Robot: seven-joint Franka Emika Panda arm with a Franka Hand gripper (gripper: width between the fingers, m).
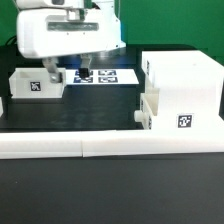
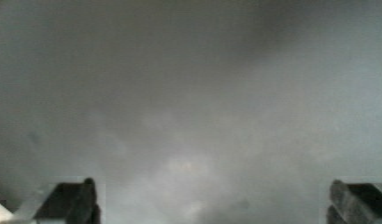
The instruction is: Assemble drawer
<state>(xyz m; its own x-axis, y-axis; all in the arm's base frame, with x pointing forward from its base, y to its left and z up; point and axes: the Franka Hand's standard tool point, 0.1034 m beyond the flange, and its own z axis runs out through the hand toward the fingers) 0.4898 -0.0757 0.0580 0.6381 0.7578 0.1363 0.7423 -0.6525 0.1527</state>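
Seemingly a first tray point(image 1: 148, 110) is part-inserted in the box housing point(image 1: 185, 85); a second tray point(image 1: 30, 85) is left loose on the bench point(image 1: 100, 108), with the fingers point(image 2: 72, 203) spread apart and empty.

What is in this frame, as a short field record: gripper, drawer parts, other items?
gripper: open, empty, hanging near the marker board
housing: upright, at the exterior view's right
left tray: at the exterior view's left, apart from the housing
second tray: against the housing; cannot tell whether it is seated inside
wall bar: lies along the near side
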